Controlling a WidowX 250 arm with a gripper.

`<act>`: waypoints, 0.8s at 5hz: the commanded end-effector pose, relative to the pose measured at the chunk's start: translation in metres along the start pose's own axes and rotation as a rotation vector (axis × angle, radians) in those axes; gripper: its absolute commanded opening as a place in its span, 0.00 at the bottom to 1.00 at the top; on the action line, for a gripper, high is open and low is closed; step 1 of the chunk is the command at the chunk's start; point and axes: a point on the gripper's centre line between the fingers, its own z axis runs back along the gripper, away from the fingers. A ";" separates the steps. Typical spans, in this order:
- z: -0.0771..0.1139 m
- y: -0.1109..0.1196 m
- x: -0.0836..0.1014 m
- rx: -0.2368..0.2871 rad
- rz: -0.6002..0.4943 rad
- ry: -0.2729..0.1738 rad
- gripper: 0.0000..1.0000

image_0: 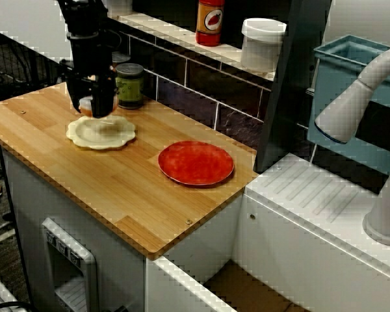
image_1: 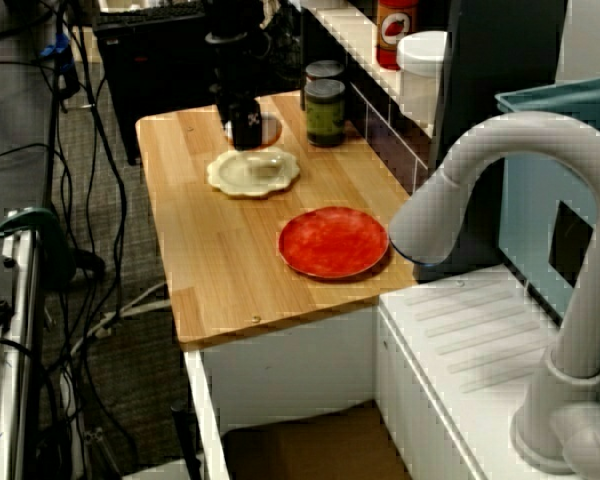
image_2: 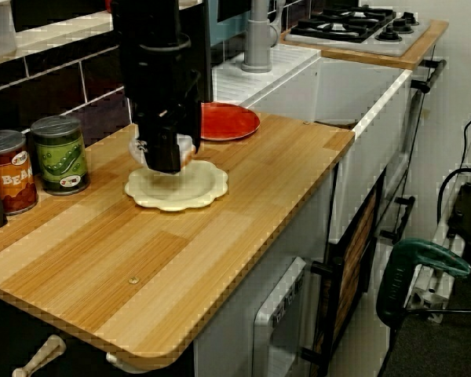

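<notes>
My black gripper [image_0: 103, 109] hangs with its tips down just above the far rim of a cream scalloped plate [image_0: 114, 136] on the wooden counter [image_0: 117, 188]. A small white and orange tub [image_0: 86, 104] sits right against the fingers. In the view from the sink side the gripper [image_1: 245, 135] stands at the plate's [image_1: 275, 175] back edge, with the tub [image_1: 269, 130] beside it. In the view from the counter's end the gripper [image_2: 163, 161] hides most of the tub [image_2: 188, 147]. The jaws grip the tub.
A red plate [image_0: 196, 162] lies to the right of the cream one. A green-labelled can [image_0: 129, 84] and a beans can [image_2: 8, 173] stand by the tiled wall. A red bottle [image_0: 210, 21] and a white container [image_0: 262, 44] are on the ledge. A grey faucet [image_0: 351, 110] rises over the drainer.
</notes>
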 end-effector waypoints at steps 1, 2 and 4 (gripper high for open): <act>0.057 0.016 0.040 -0.215 -0.225 -0.133 0.00; 0.062 0.023 0.044 -0.337 -0.309 -0.126 0.00; 0.047 0.014 0.014 -0.342 -0.346 -0.114 0.00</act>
